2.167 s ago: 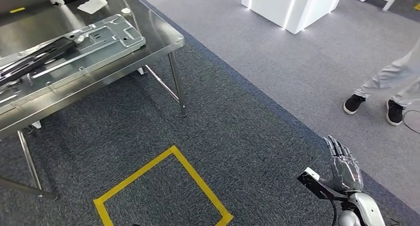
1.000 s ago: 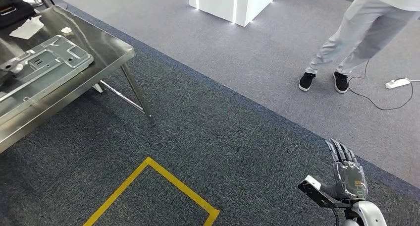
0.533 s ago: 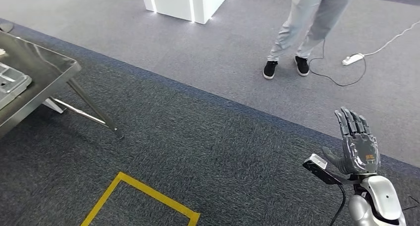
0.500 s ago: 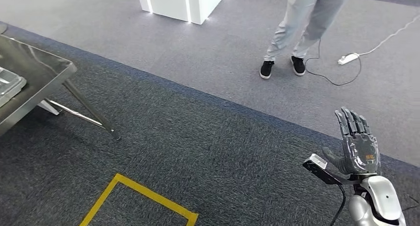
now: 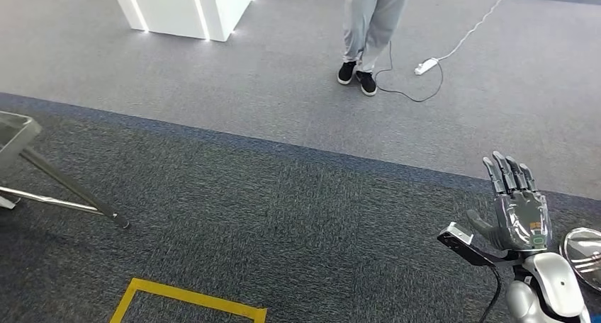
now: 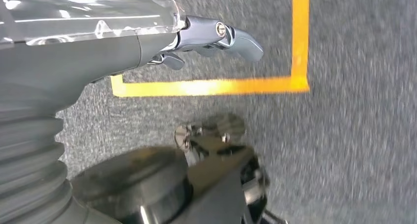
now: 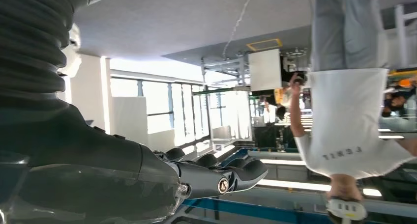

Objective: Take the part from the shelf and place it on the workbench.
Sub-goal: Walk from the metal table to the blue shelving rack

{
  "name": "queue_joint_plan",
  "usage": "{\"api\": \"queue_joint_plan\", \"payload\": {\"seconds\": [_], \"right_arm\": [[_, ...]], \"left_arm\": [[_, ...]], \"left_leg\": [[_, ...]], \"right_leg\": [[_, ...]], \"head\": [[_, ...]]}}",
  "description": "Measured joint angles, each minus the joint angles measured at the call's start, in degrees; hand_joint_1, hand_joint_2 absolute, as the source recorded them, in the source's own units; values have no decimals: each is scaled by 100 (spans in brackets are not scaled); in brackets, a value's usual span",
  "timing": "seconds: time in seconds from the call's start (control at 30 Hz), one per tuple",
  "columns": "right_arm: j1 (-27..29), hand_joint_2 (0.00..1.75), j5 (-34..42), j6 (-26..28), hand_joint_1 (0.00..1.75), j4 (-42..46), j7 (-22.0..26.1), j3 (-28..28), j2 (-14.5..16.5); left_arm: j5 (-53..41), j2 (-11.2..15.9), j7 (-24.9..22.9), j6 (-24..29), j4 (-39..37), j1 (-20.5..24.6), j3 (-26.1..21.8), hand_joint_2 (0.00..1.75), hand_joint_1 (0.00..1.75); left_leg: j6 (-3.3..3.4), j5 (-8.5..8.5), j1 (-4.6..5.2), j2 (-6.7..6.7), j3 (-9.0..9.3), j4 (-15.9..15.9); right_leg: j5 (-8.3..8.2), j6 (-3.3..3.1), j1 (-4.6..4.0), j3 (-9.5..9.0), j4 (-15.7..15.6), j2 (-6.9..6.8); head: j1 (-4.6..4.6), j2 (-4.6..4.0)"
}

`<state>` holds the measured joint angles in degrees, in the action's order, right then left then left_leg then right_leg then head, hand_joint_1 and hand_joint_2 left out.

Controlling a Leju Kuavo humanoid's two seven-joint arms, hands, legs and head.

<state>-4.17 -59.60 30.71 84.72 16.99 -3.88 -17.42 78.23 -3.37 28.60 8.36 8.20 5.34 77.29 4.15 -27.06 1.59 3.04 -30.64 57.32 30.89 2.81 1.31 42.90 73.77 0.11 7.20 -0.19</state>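
View has swung right, steel worktop [image 5: 14,135] now at left edge; right hand [image 5: 521,210] raised, fingers spread, empty; left hand [image 6: 216,35] hangs empty. Part not yet fetched.

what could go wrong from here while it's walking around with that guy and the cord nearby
1. A person stands ahead on the grey carpet; if the robot heads that way it might bump them.
2. A power strip and its cord lie on the floor by their feet, a likely trip or snag hazard.
3. The right hand is raised with fingers spread and empty, so it could catch on something in passing.
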Motion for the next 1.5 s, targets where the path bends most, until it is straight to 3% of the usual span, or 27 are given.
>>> {"api": "queue_joint_plan", "payload": {"seconds": [0.03, 0.1, 0.17, 0.27, 0.33, 0.4, 0.47, 0.5, 0.57, 0.63, 0.7, 0.73, 0.77, 0.8, 0.87, 0.93, 1.0, 1.03, 1.07, 1.13, 1.17, 1.2, 1.27, 1.3, 1.37, 1.43, 1.5], "right_arm": [[5, 175, -14, 6, 0, -2, -4, 6, -1], [18, 175, -13, 29, 0, 12, -23, 19, -9], [58, 175, 71, 75, 0, 57, -38, 31, -45], [139, 175, 313, 144, 0, 117, -2, 42, -164], [135, 175, 454, 170, 0, 132, 64, 48, -225], [77, 175, 524, 201, 0, 115, 150, 93, -242], [-6, 175, 534, 243, 0, 38, 211, 184, -231], [-41, 175, 535, 276, 0, -12, 221, 233, -222], [-73, 175, 538, 362, 0, -88, 197, 323, -204], [-63, 175, 553, 437, 0, -126, 150, 405, -195], [-21, 175, 584, 469, 0, -157, 120, 479, -187], [8, 175, 601, 473, 0, -176, 113, 507, -182], [36, 175, 616, 473, 0, -200, 110, 532, -175], [51, 175, 630, 472, 0, -236, 113, 551, -168], [26, 175, 674, 472, 0, -335, 133, 592, -143], [-24, 175, 735, 469, 0, -476, 163, 633, -109], [-48, 175, 791, 468, 0, -639, 182, 662, -84], [-58, 175, 810, 471, 0, -714, 189, 671, -78], [-70, 175, 822, 477, 0, -771, 198, 676, -75], [-123, 175, 826, 493, 0, -856, 222, 680, -72], [-165, 175, 822, 503, 0, -891, 235, 683, -64], [-215, 175, 805, 513, 0, -929, 247, 685, -57], [-330, 175, 724, 531, 0, -1033, 259, 691, -41], [-386, 175, 663, 539, 0, -1088, 257, 693, -29], [-524, 175, 551, 552, 0, -1186, 236, 700, 27], [-641, 175, 484, 558, 0, -1247, 219, 714, 125], [-694, 175, 450, 551, 0, -1292, 218, 730, 207]], "left_arm": [[1, 0, 7, 17, 0, -1, 0, 175, 0], [10, 11, 27, 79, -1, 2, 0, 175, 0], [22, 39, 40, 164, -2, 4, 0, 175, 0], [58, 91, 33, 294, -2, 12, -1, 175, 0], [107, 135, 13, 356, -2, 10, -3, 175, 0], [157, 174, -20, 398, -2, -16, -12, 175, 0], [190, 196, -46, 431, -2, -49, -22, 175, 0], [198, 207, -50, 448, -2, -60, -26, 175, 0], [201, 237, -54, 467, -2, -71, -33, 175, 0], [199, 284, -54, 467, -2, -82, -36, 175, 0], [206, 330, -66, 474, -2, -97, -41, 175, 0], [212, 348, -73, 484, -2, -103, -48, 175, 0], [221, 361, -76, 499, -2, -106, -59, 131, 0], [231, 371, -66, 515, -2, -111, -74, 87, 0], [257, 385, -23, 543, -4, -131, -110, 0, 0], [276, 397, 20, 557, -7, -161, -139, 0, 0], [280, 406, 47, 556, -9, -168, -152, 0, 0], [281, 409, 58, 551, -9, -160, -157, 0, 0], [283, 410, 67, 546, -9, -147, -162, 0, 0], [291, 410, 78, 530, -9, -115, -172, 0, 0], [295, 410, 77, 520, -9, -99, -175, 0, 0], [297, 410, 73, 510, -9, -84, -177, 0, 0], [281, 409, 49, 492, -9, -49, -177, 0, 0], [257, 408, 25, 486, -9, -24, -177, 0, 0], [192, 408, -41, 477, -9, 16, -164, 0, 0], [151, 407, -110, 475, -9, 24, -143, 0, 0], [156, 401, -156, 498, -9, 17, -132, 0, 0]], "left_leg": [[-17, -14, -10, 85, -6, 18], [-75, -67, -10, 232, -13, 81], [-141, -123, 10, 352, -7, 139], [-225, -174, 1, 468, 14, 173], [-299, -362, -45, 192, -78, 415], [-352, -728, -95, -167, -365, 1073], [-371, -954, -120, -254, -659, 1699], [-371, -909, -128, -261, -690, 1753], [-356, -554, -147, -352, -454, 1243], [-337, -246, -166, -657, -122, 506], [-311, -163, -153, -805, -8, 221], [-281, -135, -132, -736, -6, 208], [-242, -100, -135, -661, -2, 182], [-198, -60, -133, -588, 2, 144], [-117, 18, -138, -415, -15, 72], [-79, 44, -108, -243, -61, 63], [-71, 52, -86, -76, -110, 78], [-70, 53, -80, 4, -125, 87], [-73, 51, -74, 81, -133, 95], [-94, 37, -52, 225, -128, 113], [-115, 31, -42, 293, -124, 120], [-141, 27, -33, 359, -120, 125], [-198, 27, -30, 485, -105, 120], [-235, 8, -37, 455, -102, 138], [-313, -192, -71, 155, -207, 415], [-373, -576, -129, -182, -514, 1120], [-410, -762, -172, -260, -769, 1690]], "right_leg": [[-135, 28, 15, -172, -251, -54], [-400, 43, 13, -627, -990, -314], [-483, -42, -21, -832, -1365, -458], [-512, -173, -34, -806, -1407, -285], [-549, -240, -8, -792, -1433, -154], [-580, -292, -4, -766, -1441, -11], [-605, -309, -11, -735, -1439, 151], [-620, -303, -12, -725, -1438, 239], [-649, -270, -6, -715, -1436, 407], [-681, -215, 1, -699, -1432, 547], [-724, -140, 8, -668, -1442, 665], [-753, -94, 13, -655, -1459, 728], [-773, -58, 23, -639, -1470, 753], [-753, -32, 24, -612, -1446, 683], [-498, -9, 10, -439, -1104, 354], [-92, 11, -1, -140, -399, 84], [70, 28, 1, -1, 55, 24], [10, 27, -1, -88, -13, 5], [-123, 17, -7, -283, -289, -41], [-376, -50, -49, -778, -1078, -295], [-445, -97, -79, -932, -1351, -399], [-469, -142, -105, -998, -1492, -454], [-505, -212, -118, -977, -1535, -335], [-532, -237, -100, -975, -1560, -267], [-591, -294, -51, -968, -1607, -136], [-628, -328, -32, -935, -1613, 1], [-653, -325, -28, -899, -1603, 153]], "head": [[0, 0], [1, 1], [1, 1], [1, 0], [1, 1], [1, 1], [1, 2], [1, 1], [1, 1], [1, 1], [1, 2], [1, 1], [1, 1], [1, 1], [-1, 0], [-1, 0], [-1, 1], [-1, 1], [-1, 1], [-1, 1], [-1, 2], [-1, 2], [-1, 1], [-1, 0], [-1, 1], [0, 2], [1, 1]]}}
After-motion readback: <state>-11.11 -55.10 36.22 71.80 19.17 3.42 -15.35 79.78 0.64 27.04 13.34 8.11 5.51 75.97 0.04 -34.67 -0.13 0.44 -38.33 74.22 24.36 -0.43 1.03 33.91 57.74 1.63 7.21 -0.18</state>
